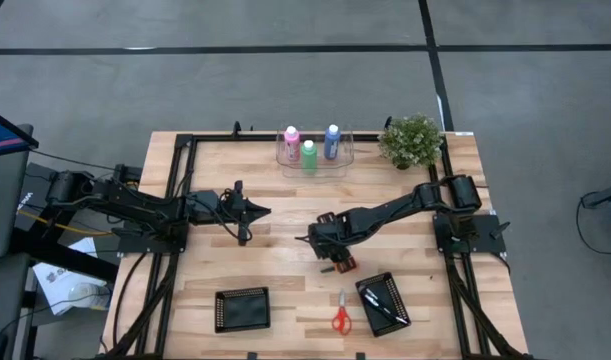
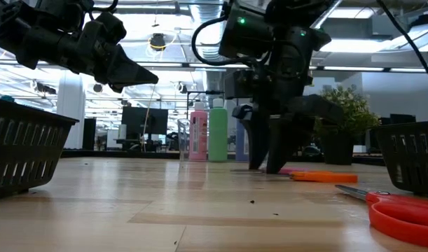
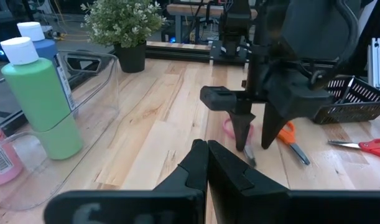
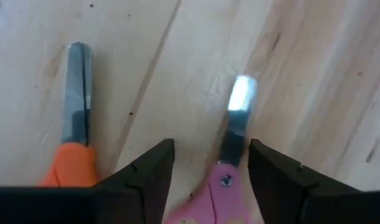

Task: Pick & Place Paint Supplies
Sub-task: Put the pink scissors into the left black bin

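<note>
Pale wooden planks of the table [image 1: 285, 230] lie under the right gripper [image 4: 208, 163], which points straight down with its fingers parted astride the metal blade of pink-handled scissors [image 4: 230, 155] lying flat, gripping nothing. Orange-handled scissors [image 4: 76, 134] lie just beside. The pair looks light, stiff and slick on the blade; the pink plastic at the pivot looks the surer hold. The left gripper [image 1: 265, 211] waits closed, well apart.
</note>
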`<state>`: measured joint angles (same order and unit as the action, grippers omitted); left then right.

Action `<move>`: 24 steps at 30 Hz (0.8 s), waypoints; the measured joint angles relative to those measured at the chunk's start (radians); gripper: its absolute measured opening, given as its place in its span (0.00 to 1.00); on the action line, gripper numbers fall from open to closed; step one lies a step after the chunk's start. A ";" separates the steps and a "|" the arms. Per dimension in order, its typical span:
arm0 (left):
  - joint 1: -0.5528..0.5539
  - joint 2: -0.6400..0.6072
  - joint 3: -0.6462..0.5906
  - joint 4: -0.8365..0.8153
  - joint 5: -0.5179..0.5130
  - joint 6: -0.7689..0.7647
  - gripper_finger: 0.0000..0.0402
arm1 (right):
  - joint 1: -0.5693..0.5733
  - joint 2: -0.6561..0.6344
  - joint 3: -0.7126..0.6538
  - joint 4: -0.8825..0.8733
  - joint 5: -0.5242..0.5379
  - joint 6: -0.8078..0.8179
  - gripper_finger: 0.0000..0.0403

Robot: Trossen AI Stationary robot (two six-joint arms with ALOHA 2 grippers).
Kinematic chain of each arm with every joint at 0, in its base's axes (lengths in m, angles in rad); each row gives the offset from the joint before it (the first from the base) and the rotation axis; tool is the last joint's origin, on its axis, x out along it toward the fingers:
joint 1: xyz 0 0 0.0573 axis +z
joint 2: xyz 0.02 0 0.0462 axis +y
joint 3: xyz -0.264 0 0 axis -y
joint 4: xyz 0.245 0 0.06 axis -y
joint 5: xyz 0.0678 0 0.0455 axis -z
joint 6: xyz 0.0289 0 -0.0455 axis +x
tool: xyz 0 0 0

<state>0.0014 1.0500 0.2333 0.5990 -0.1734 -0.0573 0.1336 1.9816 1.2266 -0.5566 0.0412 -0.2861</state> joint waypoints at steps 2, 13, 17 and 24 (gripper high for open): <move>0.000 0.000 0.000 -0.008 0.000 0.000 0.00 | -0.005 0.020 0.000 -0.008 -0.003 -0.002 0.44; 0.000 0.000 0.000 -0.012 0.000 0.000 0.00 | -0.005 0.021 -0.003 -0.022 -0.006 0.014 0.03; 0.000 0.000 0.000 -0.012 0.000 0.000 0.00 | 0.005 0.024 -0.003 -0.019 0.011 0.017 0.01; 0.000 0.000 0.000 -0.013 0.000 0.000 0.00 | 0.033 0.018 -0.006 -0.023 0.075 0.028 0.00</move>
<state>0.0017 1.0500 0.2333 0.5861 -0.1734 -0.0570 0.1668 1.9993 1.2210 -0.5796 0.1161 -0.2584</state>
